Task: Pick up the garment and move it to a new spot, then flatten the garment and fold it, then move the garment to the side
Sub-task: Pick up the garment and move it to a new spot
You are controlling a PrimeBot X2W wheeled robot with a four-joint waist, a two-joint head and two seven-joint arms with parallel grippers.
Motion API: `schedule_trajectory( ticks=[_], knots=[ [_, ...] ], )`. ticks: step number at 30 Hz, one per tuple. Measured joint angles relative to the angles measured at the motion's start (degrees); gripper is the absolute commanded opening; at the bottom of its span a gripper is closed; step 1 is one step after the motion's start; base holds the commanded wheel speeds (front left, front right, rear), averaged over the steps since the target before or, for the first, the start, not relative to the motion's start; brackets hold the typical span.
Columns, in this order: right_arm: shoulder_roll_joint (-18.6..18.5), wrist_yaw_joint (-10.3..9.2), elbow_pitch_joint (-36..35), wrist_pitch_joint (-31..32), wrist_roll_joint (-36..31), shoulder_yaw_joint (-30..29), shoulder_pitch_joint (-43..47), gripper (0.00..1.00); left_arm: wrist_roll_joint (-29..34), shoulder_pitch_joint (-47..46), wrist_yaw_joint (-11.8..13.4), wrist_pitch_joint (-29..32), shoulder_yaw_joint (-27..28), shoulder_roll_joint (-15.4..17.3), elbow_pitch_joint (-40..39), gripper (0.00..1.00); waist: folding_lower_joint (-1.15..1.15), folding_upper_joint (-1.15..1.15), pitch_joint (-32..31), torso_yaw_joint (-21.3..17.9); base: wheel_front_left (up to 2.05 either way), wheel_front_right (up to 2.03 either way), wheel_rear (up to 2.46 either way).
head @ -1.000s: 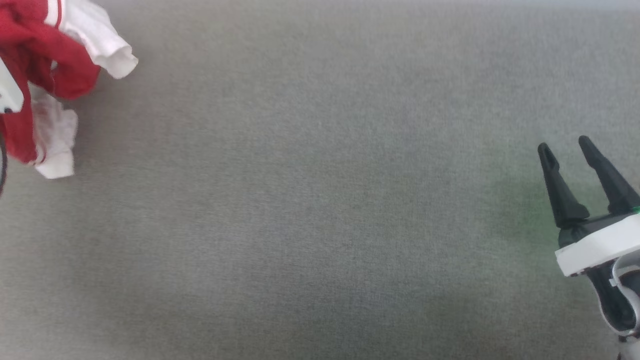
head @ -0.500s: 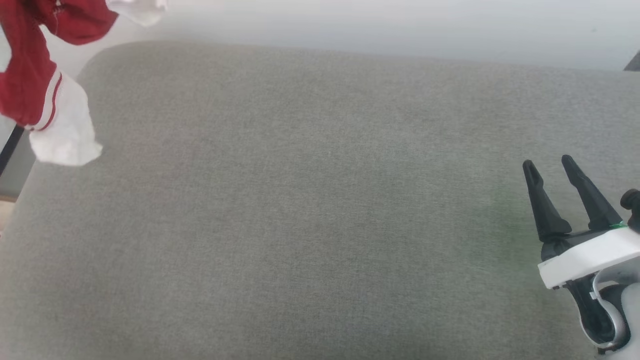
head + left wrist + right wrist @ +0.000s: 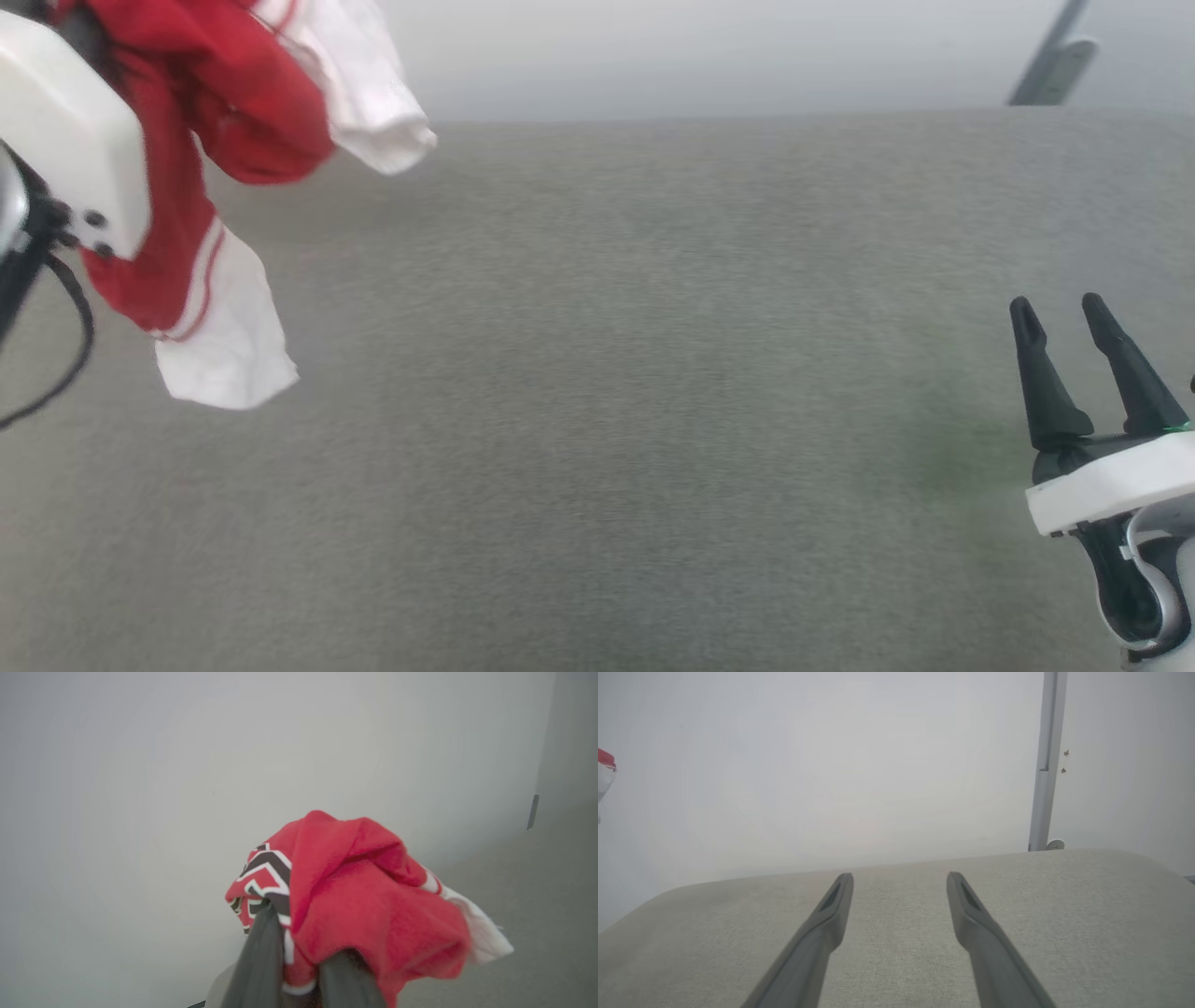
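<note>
Swung inward, garment point(image 3: 252, 131) dangles over grey cushion point(image 3: 653, 420) near wall point(image 3: 700, 56).

no text is reading clearly anywhere. black, white-outlined print point(image 3: 267, 864) is showing on the garment point(image 3: 373, 905), just above the left claw point(image 3: 303, 952) that is pinching the cloth. the folds are breaking its characters into zigzag pieces, so no letter or number is coming through.

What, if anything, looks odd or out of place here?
Nothing spilled or damaged. The garment hangs bunched and crumpled from the shut left gripper over the grey cushion; the right gripper is open and empty.
</note>
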Motion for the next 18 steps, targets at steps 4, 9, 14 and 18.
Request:
schedule_trajectory(
  ticks=[4,9,14,18],
  knots=[
    [-0.07,0.01,0.62,-0.58,0.01,-0.48,0.05,1.00,0.08,0.87,0.64,2.42,-2.02,-0.78,-3.04,0.00,0.00,0.00,0.02,-3.37,0.00,0.00,0.00],
    [0.05,0.00,1.72,-1.48,0.52,-0.66,0.02,1.00,0.32,0.98,1.24,4.21,-5.16,-3.11,-4.68,0.00,0.00,0.00,0.28,-7.74,0.00,0.00,0.00],
    [0.85,0.00,2.32,-2.26,0.54,-0.43,0.03,1.00,0.42,2.59,1.68,5.67,-9.29,-6.12,-4.27,0.00,0.00,0.00,0.93,-11.45,0.00,0.00,0.00],
    [1.79,0.00,3.23,-2.79,0.63,0.73,0.00,1.00,0.16,5.20,1.93,5.91,-12.69,-8.89,-1.97,0.00,0.00,0.00,1.76,-13.65,0.00,0.00,0.00]
  ],
)
